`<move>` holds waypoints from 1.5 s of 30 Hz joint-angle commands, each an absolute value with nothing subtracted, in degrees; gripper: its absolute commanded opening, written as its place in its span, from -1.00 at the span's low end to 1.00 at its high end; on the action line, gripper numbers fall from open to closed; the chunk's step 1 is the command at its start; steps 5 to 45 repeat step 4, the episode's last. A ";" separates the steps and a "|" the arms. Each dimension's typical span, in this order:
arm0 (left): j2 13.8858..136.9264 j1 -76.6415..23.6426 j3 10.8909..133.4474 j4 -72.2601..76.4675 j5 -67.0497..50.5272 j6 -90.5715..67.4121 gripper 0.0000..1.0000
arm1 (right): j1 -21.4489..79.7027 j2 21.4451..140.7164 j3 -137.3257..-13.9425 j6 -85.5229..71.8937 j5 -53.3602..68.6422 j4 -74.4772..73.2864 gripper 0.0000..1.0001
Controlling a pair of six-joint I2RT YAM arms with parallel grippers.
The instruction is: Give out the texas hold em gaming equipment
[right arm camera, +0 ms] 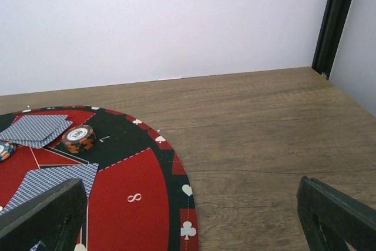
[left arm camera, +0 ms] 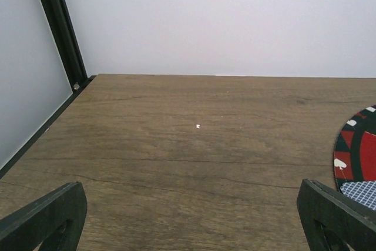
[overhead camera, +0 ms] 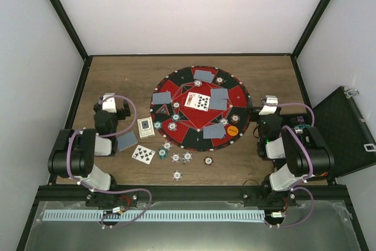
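The left gripper point(overhead camera: 111, 106) hovers over the bare wood of the table point(overhead camera: 117, 74), left of the mat, with its fingers spread wide and nothing between them. By that arm a face-down card point(overhead camera: 126, 140) lies on the table, with a face-up card point(overhead camera: 143, 154) just to its right. Loose chips point(overhead camera: 175, 157) are scattered on the table in front of the round mat point(overhead camera: 237, 94). More face-down cards point(overhead camera: 161, 98) lie around the mat, with face-up cards point(overhead camera: 197, 101) at its centre. An orange disc point(overhead camera: 232, 128) sits near its right edge. The right gripper point(overhead camera: 267, 109) hovers beside that edge, also spread wide and holding nothing. An open black case point(overhead camera: 343, 124) stands at far right.
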State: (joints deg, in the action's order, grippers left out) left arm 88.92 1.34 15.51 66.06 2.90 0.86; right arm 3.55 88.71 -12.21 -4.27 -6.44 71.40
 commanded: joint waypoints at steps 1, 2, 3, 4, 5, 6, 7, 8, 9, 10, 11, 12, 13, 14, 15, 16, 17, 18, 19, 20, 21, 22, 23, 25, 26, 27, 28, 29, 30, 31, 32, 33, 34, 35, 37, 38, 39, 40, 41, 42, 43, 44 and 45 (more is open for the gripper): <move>89.50 1.14 16.52 66.72 2.11 1.06 1.00 | 2.90 88.25 -12.79 -3.47 -6.27 73.94 1.00; 89.50 1.10 16.57 66.71 2.11 1.05 1.00 | 2.90 88.47 -12.68 -3.36 -6.32 74.56 1.00; 89.42 1.06 16.46 66.79 2.11 1.05 1.00 | 2.90 88.32 -12.75 -3.41 -6.28 74.12 1.00; 89.36 1.11 16.40 66.86 2.11 1.04 1.00 | 2.90 88.12 -12.87 -3.50 -6.22 73.59 1.00; 89.36 1.11 16.40 66.86 2.11 1.04 1.00 | 2.90 88.12 -12.87 -3.50 -6.22 73.59 1.00; 89.36 1.11 16.40 66.86 2.11 1.04 1.00 | 2.90 88.12 -12.87 -3.50 -6.22 73.59 1.00; 89.36 1.11 16.40 66.86 2.11 1.04 1.00 | 2.90 88.12 -12.87 -3.50 -6.22 73.59 1.00; 89.36 1.11 16.40 66.86 2.11 1.04 1.00 | 2.90 88.12 -12.87 -3.50 -6.22 73.59 1.00; 89.36 1.11 16.40 66.86 2.11 1.04 1.00 | 2.90 88.12 -12.87 -3.50 -6.22 73.59 1.00; 89.36 1.11 16.40 66.86 2.11 1.04 1.00 | 2.90 88.12 -12.87 -3.50 -6.22 73.59 1.00; 89.36 1.11 16.40 66.86 2.11 1.04 1.00 | 2.90 88.12 -12.87 -3.50 -6.22 73.59 1.00; 89.36 1.11 16.40 66.86 2.11 1.04 1.00 | 2.90 88.12 -12.87 -3.50 -6.22 73.59 1.00; 89.36 1.11 16.40 66.86 2.11 1.04 1.00 | 2.90 88.12 -12.87 -3.50 -6.22 73.59 1.00; 89.36 1.11 16.40 66.86 2.11 1.04 1.00 | 2.90 88.12 -12.87 -3.50 -6.22 73.59 1.00; 89.36 1.11 16.40 66.86 2.11 1.04 1.00 | 2.90 88.12 -12.87 -3.50 -6.22 73.59 1.00; 89.36 1.11 16.40 66.86 2.11 1.04 1.00 | 2.90 88.12 -12.87 -3.50 -6.22 73.59 1.00; 89.36 1.11 16.40 66.86 2.11 1.04 1.00 | 2.90 88.12 -12.87 -3.50 -6.22 73.59 1.00; 89.36 1.11 16.40 66.86 2.11 1.04 1.00 | 2.90 88.12 -12.87 -3.50 -6.22 73.59 1.00; 89.36 1.11 16.40 66.86 2.11 1.04 1.00 | 2.90 88.12 -12.87 -3.50 -6.22 73.59 1.00; 89.36 1.11 16.40 66.86 2.11 1.04 1.00 | 2.90 88.12 -12.87 -3.50 -6.22 73.59 1.00; 89.36 1.11 16.40 66.86 2.11 1.04 1.00 | 2.90 88.12 -12.87 -3.50 -6.22 73.59 1.00; 89.36 1.11 16.40 66.86 2.11 1.04 1.00 | 2.90 88.12 -12.87 -3.50 -6.22 73.59 1.00; 89.36 1.11 16.40 66.86 2.11 1.04 1.00 | 2.90 88.12 -12.87 -3.50 -6.22 73.59 1.00; 89.36 1.11 16.40 66.86 2.11 1.04 1.00 | 2.90 88.12 -12.87 -3.50 -6.22 73.59 1.00; 89.36 1.11 16.40 66.86 2.11 1.04 1.00 | 2.90 88.12 -12.87 -3.50 -6.22 73.59 1.00; 89.36 1.11 16.40 66.86 2.11 1.04 1.00 | 2.90 88.12 -12.87 -3.50 -6.22 73.59 1.00; 89.36 1.11 16.40 66.86 2.11 1.04 1.00 | 2.90 88.12 -12.87 -3.50 -6.22 73.59 1.00; 89.36 1.11 16.40 66.86 2.11 1.04 1.00 | 2.90 88.12 -12.87 -3.50 -6.22 73.59 1.00; 89.36 1.11 16.40 66.86 2.11 1.04 1.00 | 2.90 88.12 -12.87 -3.50 -6.22 73.59 1.00; 89.36 1.11 16.40 66.86 2.11 1.04 1.00 | 2.90 88.12 -12.87 -3.50 -6.22 73.59 1.00; 89.36 1.11 16.40 66.86 2.11 1.04 1.00 | 2.90 88.12 -12.87 -3.50 -6.22 73.59 1.00; 89.36 1.11 16.40 66.86 2.11 1.04 1.00 | 2.90 88.12 -12.87 -3.50 -6.22 73.59 1.00; 89.36 1.11 16.40 66.86 2.11 1.04 1.00 | 2.90 88.12 -12.87 -3.50 -6.22 73.59 1.00; 89.36 1.11 16.40 66.86 2.11 1.04 1.00 | 2.90 88.12 -12.87 -3.50 -6.22 73.59 1.00; 89.36 1.11 16.40 66.86 2.11 1.04 1.00 | 2.90 88.12 -12.87 -3.50 -6.22 73.59 1.00; 89.36 1.11 16.40 66.86 2.11 1.04 1.00 | 2.90 88.12 -12.87 -3.50 -6.22 73.59 1.00; 89.36 1.11 16.40 66.86 2.11 1.04 1.00 | 2.90 88.12 -12.87 -3.50 -6.22 73.59 1.00; 89.36 1.11 16.40 66.86 2.11 1.04 1.00 | 2.90 88.12 -12.87 -3.50 -6.22 73.59 1.00; 89.36 1.11 16.40 66.86 2.11 1.04 1.00 | 2.90 88.12 -12.87 -3.50 -6.22 73.59 1.00; 89.36 1.11 16.40 66.86 2.11 1.04 1.00 | 2.90 88.12 -12.87 -3.50 -6.22 73.59 1.00; 89.36 1.11 16.40 66.86 2.11 1.04 1.00 | 2.90 88.12 -12.87 -3.50 -6.22 73.59 1.00; 89.36 1.11 16.40 66.86 2.11 1.04 1.00 | 2.90 88.12 -12.87 -3.50 -6.22 73.59 1.00; 89.36 1.11 16.40 66.86 2.11 1.04 1.00 | 2.90 88.12 -12.87 -3.50 -6.22 73.59 1.00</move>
